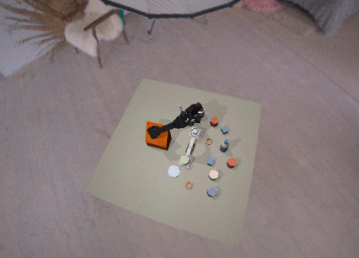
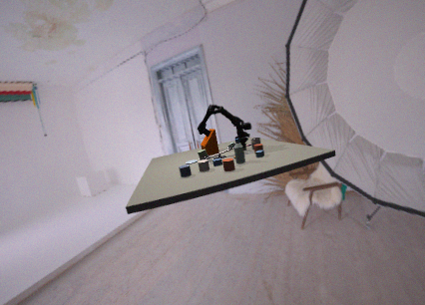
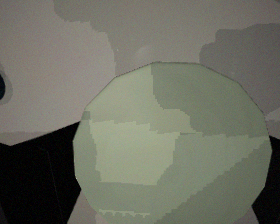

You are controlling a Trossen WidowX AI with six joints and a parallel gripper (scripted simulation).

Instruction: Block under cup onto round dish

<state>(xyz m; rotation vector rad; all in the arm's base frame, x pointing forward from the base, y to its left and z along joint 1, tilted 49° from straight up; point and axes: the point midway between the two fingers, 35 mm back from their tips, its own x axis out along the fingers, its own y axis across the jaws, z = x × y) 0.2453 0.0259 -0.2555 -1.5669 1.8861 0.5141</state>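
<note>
My gripper (image 1: 201, 113) (image 2: 242, 139) is shut on a pale green cup (image 3: 171, 140), which fills the middle of the wrist view between the dark fingers. It is beyond the balance's far end, off to the side of it. The white balance (image 1: 190, 146) lies on the mat. A small pale teal block (image 1: 195, 131) shows uncovered on its far pan. The other green cup (image 1: 184, 160) (image 2: 203, 153) stands upright on the near end. The pale blue round dish (image 1: 174, 171) (image 2: 192, 161) lies beside that end, with nothing seen on or above it.
A bottle (image 1: 224, 146) (image 2: 239, 153), red cylinders (image 1: 214, 121) (image 1: 232, 162), blue blocks (image 1: 224, 130) (image 1: 211, 161) and an orange ring (image 1: 206, 141) stand or lie right of the balance. A beige cylinder (image 1: 213, 174), a blue-grey cylinder (image 1: 211, 191) and another ring are nearer the front. The arm's orange base (image 1: 158, 142) is left.
</note>
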